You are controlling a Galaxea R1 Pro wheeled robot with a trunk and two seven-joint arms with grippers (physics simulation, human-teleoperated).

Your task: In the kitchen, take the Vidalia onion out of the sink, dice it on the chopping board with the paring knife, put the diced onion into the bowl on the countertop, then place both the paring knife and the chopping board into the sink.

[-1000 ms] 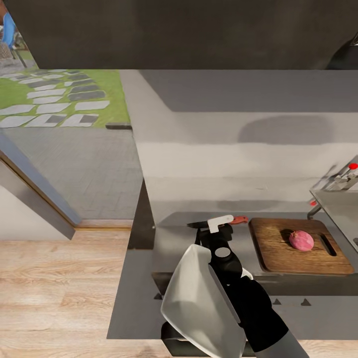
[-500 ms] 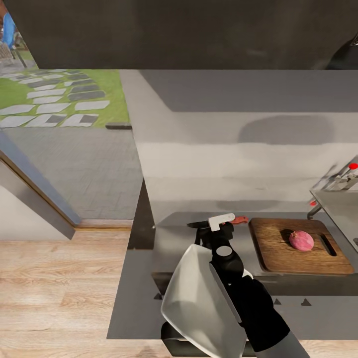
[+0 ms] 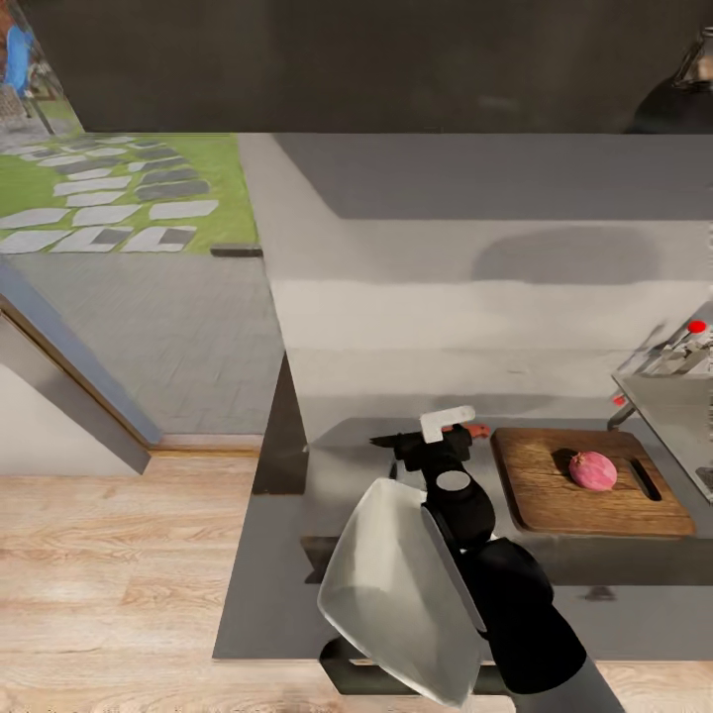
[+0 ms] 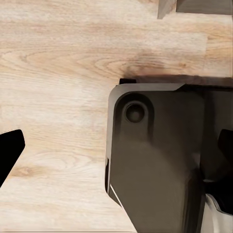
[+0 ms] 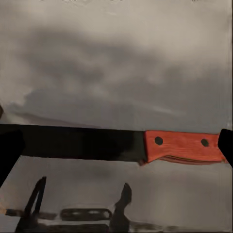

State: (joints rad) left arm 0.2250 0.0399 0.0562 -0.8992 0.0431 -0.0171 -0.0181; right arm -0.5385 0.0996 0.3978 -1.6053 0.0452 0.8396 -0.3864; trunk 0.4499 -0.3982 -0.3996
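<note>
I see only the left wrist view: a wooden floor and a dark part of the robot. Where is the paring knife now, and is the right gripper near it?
Observer: The paring knife lies crosswise right in front of the right gripper, whose fingers stand wide apart, one near each end of it.
Operator: And the onion, is it out of the sink?
Observer: Yes, the onion sits whole on the chopping board, close to its handle slot.
Operator: Where is the board from the knife?
Observer: On the countertop, between the knife's red handle and the sink.
</note>
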